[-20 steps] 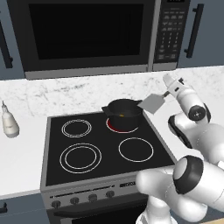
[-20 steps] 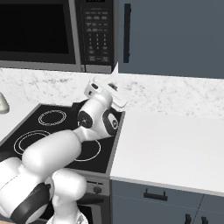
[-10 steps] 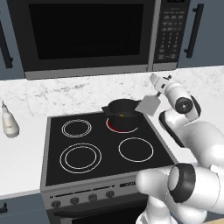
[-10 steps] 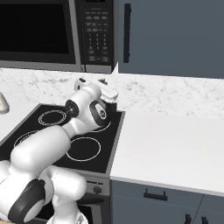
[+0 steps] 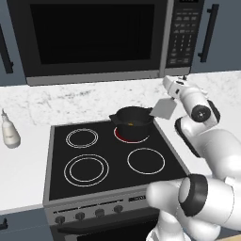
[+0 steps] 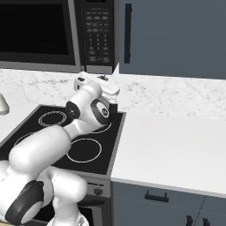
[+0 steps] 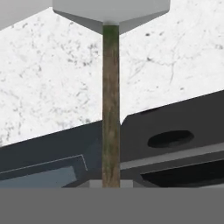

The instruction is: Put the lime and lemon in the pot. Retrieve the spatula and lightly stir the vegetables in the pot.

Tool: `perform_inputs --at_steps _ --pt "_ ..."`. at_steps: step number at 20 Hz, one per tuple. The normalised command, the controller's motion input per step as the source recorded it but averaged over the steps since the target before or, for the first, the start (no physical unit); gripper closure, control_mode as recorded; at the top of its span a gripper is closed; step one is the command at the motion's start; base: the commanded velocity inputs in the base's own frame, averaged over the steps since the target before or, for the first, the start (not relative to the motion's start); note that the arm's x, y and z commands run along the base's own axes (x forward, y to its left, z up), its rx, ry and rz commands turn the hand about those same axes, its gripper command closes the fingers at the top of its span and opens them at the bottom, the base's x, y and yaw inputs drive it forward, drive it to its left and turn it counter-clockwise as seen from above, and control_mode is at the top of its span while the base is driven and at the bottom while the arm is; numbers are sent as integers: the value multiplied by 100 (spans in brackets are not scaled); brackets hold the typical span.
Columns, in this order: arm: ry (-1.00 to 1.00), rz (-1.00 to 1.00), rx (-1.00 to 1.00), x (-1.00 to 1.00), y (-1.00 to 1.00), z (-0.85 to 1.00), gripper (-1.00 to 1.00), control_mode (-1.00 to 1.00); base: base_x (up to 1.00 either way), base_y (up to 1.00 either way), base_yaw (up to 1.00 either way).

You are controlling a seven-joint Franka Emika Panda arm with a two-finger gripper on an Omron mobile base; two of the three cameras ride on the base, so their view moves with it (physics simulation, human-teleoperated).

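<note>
The end effector is squeezed shut on the handle of the spatula. In the hand view, the thin brown handle of the spatula runs straight away from the end effector to the grey blade at the far end. In the left base view, the blade hangs just to the left of the end effector and a bit lower, above the right edge of the stove. Further left and below sits the pot on the back right burner, which glows red. A little bit of yellow, the lemon, shows inside it. Well off to the left, a pale bottle stands on the white surface. The microwave hangs above the stove.
</note>
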Motion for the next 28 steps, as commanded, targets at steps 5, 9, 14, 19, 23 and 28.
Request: perform_inputs --at_steps 5,9,14,19,23,28 --pt "-28 0 -8 -4 44 -24 100 -100 0 0 0" --pt "-6 0 -14 -3 39 -30 100 -100 0 0 0" --pt "-5 0 -10 0 15 -11 100 -100 0 0 0" --pt "-14 0 -8 3 37 0 100 -100 0 0 0" --pt "-3 0 -12 13 36 -18 100 -100 0 0 0" --pt "4 0 -10 23 11 -42 100 -100 0 0 0"
